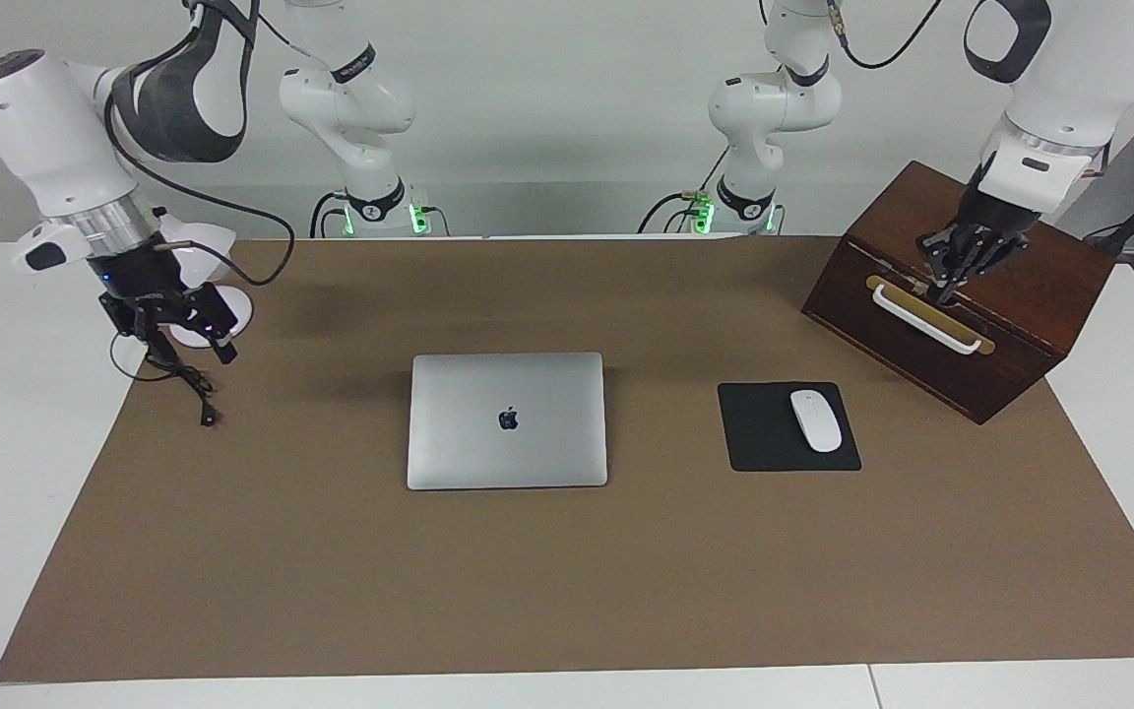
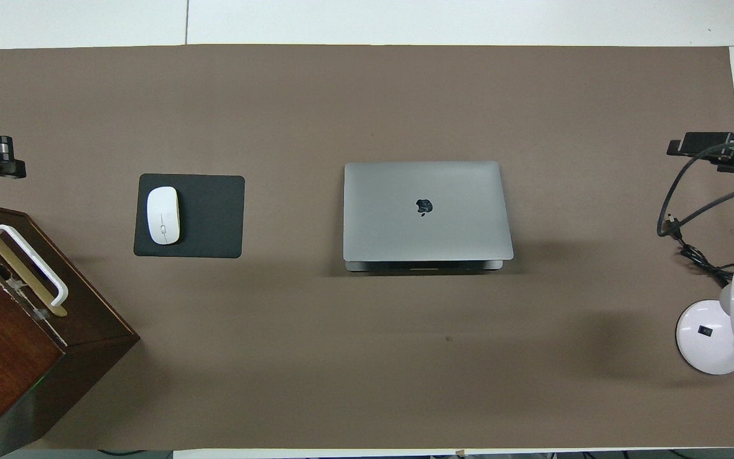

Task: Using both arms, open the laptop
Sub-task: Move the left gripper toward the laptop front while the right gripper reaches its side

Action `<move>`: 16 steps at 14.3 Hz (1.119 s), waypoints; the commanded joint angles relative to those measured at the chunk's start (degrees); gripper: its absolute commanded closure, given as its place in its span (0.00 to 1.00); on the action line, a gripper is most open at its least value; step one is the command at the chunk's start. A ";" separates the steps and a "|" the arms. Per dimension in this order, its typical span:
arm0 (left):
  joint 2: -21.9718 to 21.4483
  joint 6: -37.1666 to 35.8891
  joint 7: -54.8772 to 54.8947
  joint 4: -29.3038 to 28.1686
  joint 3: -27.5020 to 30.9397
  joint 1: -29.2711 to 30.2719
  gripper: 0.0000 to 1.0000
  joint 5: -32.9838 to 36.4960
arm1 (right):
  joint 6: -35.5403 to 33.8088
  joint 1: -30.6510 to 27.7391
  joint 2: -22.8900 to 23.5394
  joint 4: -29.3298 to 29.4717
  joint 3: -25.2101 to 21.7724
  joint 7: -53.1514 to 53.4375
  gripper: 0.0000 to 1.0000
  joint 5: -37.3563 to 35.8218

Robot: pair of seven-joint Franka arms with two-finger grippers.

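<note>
Laptop [image 1: 507, 420] lies shut, dark apple logo [image 1: 508, 418] up, well apart from both grippers: left gripper [image 1: 951, 276] over the wooden box [image 1: 1020, 295], right gripper [image 1: 173, 330] over the mat edge; whether their jaws are open or shut I cannot tell.

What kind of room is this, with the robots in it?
Probably a robot lab set up like a desk: two white arms bolted at a table, with a closed laptop, a mouse and a lamp.

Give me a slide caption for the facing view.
Closed laptop at mat centre; left gripper over wooden box, right gripper over mat edge.
</note>
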 commanded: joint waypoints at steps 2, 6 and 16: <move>-2.38 2.92 5.60 -3.89 0.07 -0.80 1.00 0.75 | 2.75 2.85 -0.58 -2.65 0.10 14.43 0.00 6.27; -5.01 8.53 8.88 -10.29 -0.11 -3.25 1.00 -1.18 | 12.15 8.38 -4.44 -12.04 0.18 24.32 0.00 7.78; -19.08 41.41 8.70 -43.60 -0.11 -14.50 1.00 -3.82 | 26.22 20.43 -12.00 -27.26 0.36 39.87 0.00 15.70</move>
